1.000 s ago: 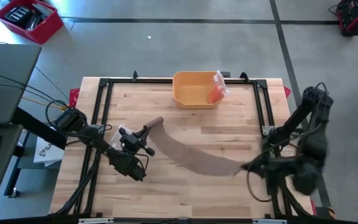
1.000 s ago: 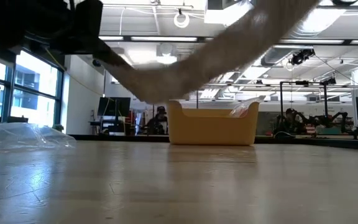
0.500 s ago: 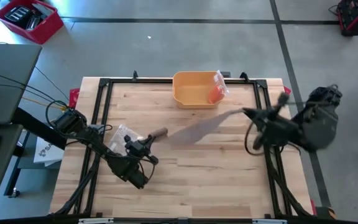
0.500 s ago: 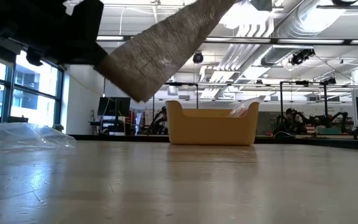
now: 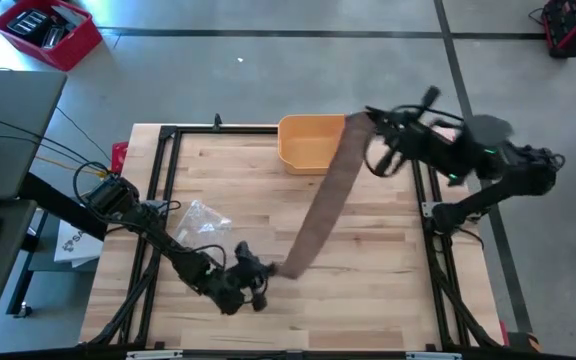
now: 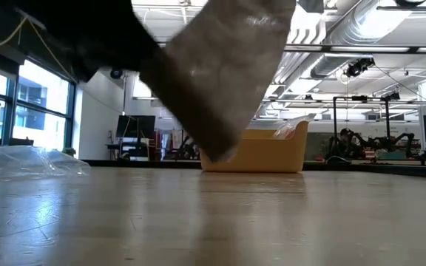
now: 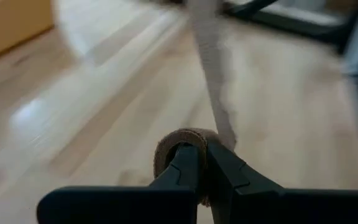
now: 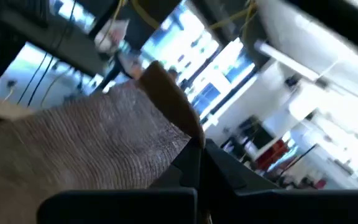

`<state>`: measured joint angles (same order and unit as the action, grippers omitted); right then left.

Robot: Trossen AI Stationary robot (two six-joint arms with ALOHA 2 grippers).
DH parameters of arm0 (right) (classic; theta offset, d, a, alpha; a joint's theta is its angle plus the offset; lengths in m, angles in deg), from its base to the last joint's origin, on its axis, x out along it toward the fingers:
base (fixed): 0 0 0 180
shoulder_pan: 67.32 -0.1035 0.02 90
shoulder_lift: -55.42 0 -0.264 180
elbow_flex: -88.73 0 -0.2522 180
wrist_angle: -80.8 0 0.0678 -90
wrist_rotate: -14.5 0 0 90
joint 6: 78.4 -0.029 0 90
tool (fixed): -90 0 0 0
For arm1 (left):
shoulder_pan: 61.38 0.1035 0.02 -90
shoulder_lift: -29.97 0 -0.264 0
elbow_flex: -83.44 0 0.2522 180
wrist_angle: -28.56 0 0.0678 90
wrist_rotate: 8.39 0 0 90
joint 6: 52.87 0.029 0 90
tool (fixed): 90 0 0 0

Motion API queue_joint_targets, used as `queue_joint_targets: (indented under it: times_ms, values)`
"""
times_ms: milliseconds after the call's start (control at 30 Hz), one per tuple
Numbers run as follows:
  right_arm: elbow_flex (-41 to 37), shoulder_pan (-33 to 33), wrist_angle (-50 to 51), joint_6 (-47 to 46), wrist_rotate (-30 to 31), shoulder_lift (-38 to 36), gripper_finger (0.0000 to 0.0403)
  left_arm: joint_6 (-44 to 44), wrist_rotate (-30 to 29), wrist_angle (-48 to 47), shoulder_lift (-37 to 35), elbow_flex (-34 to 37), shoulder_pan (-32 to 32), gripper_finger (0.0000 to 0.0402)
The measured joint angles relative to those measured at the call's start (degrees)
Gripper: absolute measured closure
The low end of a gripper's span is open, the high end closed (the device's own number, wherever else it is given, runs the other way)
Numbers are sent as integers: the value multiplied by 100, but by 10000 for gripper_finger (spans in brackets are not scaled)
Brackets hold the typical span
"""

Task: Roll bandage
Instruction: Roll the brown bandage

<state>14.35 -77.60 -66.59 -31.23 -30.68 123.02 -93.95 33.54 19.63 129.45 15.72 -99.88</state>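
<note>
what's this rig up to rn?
Both arms are working one long brown bandage, stretched in the air across the wooden table. The left pincer, near the table's front, is shut on the rolled end. The right pincer, up over the yellow bin at the back edge, is shut on the loose end. Most of the strip is not yet rolled. A crumpled clear wrapper lies on the table near the left arm.

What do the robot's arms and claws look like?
Both are dark, jointed arms with black cables looped along them. The left claw has two slim black pointed fingers on a flat black bar. The right claw looks the same. No markings are visible.
</note>
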Motion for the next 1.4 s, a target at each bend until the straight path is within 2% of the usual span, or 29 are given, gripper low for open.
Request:
queue_joint_targets:
  times_ms: [100, 233, 300, 367, 467, 700, 900, 1033, 1133, 1233, 1400]
  values:
    - [-2, 684, 653, -694, -679, 157, 403, 448, 74, 661, -2, 0, -192, 400]
    - [-2, 1516, 1252, -1313, -1463, 554, 403, 298, 560, 1198, 39, 0, -362, 400]
    - [-9, 1798, 1642, -1594, -1704, 798, 403, 342, 559, 1419, 80, 0, -505, 400]
    - [-20, 1978, 2072, -1833, -1901, 999, 403, 406, 284, 1477, 85, 0, -736, 400]
    - [-399, 2106, 2218, -1910, -1959, 1089, 403, 293, -490, 1434, 85, 0, -1101, 400]
    - [-2024, 2479, 1370, -2215, -2631, 1072, 403, 335, -1699, 1846, 85, 0, -1707, 400]
    - [-3479, 2317, -50, -2459, -3710, 1072, 403, 1307, -1823, 2973, 85, 0, -1767, 400]
    - [-4190, 2015, -911, -2576, -3822, 1080, 398, 2222, -1708, 3890, 85, 0, -1671, 400]
    - [-4479, 1821, -1218, -2693, -3912, 1081, 366, 2820, -1529, 4501, 83, -4, -1529, 400]
    - [-4481, 1760, -1104, -3128, -3936, 1083, 313, 3302, -1156, 4988, 83, -8, -1313, 400]
    - [-4099, 1767, -191, -2845, -3895, 830, 233, 4089, -611, 5186, 83, -322, -899, 398]
